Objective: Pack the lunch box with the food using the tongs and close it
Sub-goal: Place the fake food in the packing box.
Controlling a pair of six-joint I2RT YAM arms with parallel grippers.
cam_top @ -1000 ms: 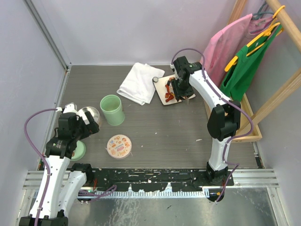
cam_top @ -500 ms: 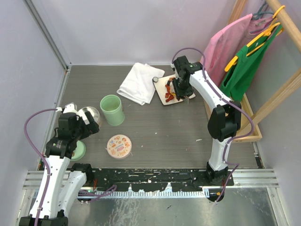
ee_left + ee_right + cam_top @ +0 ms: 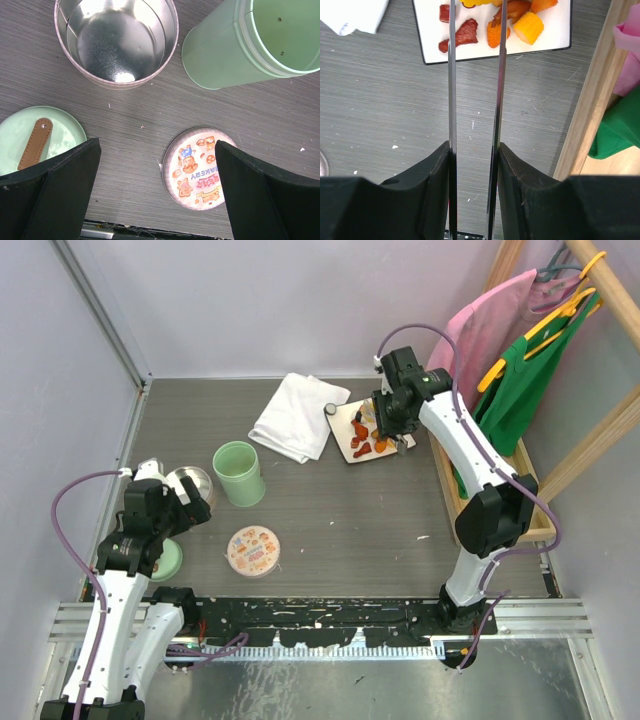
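The food (image 3: 364,436) (image 3: 495,27), small orange, red and yellow pieces, lies on a white plate (image 3: 349,452) (image 3: 550,40) at the back right. My right gripper (image 3: 391,428) (image 3: 474,150) is shut on the tongs (image 3: 451,75), whose two thin arms reach over the plate; their tips run off the top of the right wrist view. The lunch box parts stand at the left: a mint-green cup (image 3: 238,473) (image 3: 250,40), a steel inner pot (image 3: 188,483) (image 3: 117,40), a mint-green lid with a brown knob (image 3: 168,562) (image 3: 37,140) and a printed round lid (image 3: 254,550) (image 3: 200,167). My left gripper (image 3: 188,508) (image 3: 157,190) hangs open above them, holding nothing.
A white cloth (image 3: 298,415) (image 3: 350,15) lies left of the plate. A wooden rack (image 3: 545,490) (image 3: 590,100) with a pink garment (image 3: 480,340) and a green garment (image 3: 525,390) borders the right side. A small round object (image 3: 331,410) sits at the plate's far left corner.
My right gripper has squeezed the tongs narrower, and the right arm has risen over the plate. The left arm has not moved.
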